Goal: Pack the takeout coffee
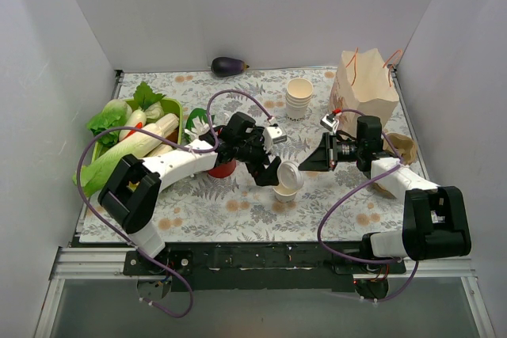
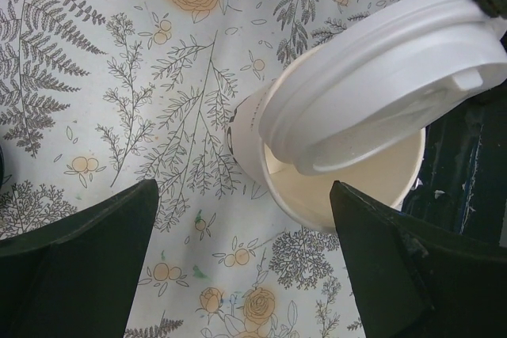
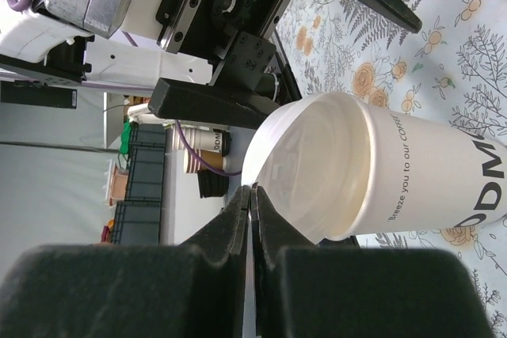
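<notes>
The takeout coffee cup (image 1: 285, 192) stands on the floral cloth at the front centre, cream paper with dark lettering. Its white lid (image 1: 290, 172) sits tilted on it, one edge dipped into the cup and the other raised. My left gripper (image 1: 268, 172) is open just left of the cup. In the left wrist view (image 2: 244, 189) its fingers flank the cup (image 2: 348, 195) without touching it, with the lid (image 2: 380, 85) above. My right gripper (image 1: 307, 165) is shut, its tips (image 3: 252, 189) pinching the raised rim of the lid (image 3: 309, 168) on the cup (image 3: 420, 172).
A brown paper bag (image 1: 364, 85) with red handles stands open at the back right. A stack of lidless cups (image 1: 299, 99) is left of it. A green tray of vegetables (image 1: 179, 108) is at the left, a red item (image 1: 222, 169) under my left arm, an eggplant (image 1: 228, 63) at the back.
</notes>
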Robot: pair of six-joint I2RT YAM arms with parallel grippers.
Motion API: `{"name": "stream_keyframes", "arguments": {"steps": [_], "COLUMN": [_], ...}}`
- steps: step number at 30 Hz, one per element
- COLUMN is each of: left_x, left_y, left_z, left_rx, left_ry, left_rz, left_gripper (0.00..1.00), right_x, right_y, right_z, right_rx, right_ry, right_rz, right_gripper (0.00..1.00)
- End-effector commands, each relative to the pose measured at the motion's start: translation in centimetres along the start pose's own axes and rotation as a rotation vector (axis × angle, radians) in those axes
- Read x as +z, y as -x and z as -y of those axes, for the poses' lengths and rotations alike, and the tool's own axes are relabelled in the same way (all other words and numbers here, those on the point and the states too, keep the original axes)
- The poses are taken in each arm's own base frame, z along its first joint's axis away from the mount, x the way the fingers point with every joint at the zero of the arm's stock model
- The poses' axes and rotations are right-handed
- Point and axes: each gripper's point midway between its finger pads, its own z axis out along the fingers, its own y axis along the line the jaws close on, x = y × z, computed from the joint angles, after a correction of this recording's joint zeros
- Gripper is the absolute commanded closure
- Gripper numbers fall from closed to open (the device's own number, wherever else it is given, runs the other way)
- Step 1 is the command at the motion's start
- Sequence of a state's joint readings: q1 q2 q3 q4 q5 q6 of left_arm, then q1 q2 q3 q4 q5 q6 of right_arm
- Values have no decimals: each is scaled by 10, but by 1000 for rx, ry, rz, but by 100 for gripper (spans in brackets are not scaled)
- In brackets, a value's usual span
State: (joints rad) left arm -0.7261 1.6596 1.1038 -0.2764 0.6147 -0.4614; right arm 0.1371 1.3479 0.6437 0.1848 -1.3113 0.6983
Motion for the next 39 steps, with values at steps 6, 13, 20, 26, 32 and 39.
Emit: {"name": "stream_keyframes", "arguments": {"steps": [6,13,20,26,32,39], "left_x": [-13,-15,-14,-14,-15,-16], "left_y": [11,15,20,23,24,23], "left_z": [17,22,23,26,29,32], "left_rx": [40,47,48,50,44,49], "left_ry": [-40,-63,-75,-90,-104,-121], "left_rz": [47,61,68,75,77,71], "left_gripper": [9,9,9,9,9,8], "right_x": [-4,-5,-6,-8,-8,-9], "right_y": [7,3,-1,-3,1,2], "right_z": [-6,0,15,23,29,38], "right_rx": [-64,-63,-40,-18,-27,1], "right_ry": [-22,-46,-111,-136,-168,-197], "right_rz": [31,39,57,64,74,77], "right_gripper": [84,82,80,78,77,77]}}
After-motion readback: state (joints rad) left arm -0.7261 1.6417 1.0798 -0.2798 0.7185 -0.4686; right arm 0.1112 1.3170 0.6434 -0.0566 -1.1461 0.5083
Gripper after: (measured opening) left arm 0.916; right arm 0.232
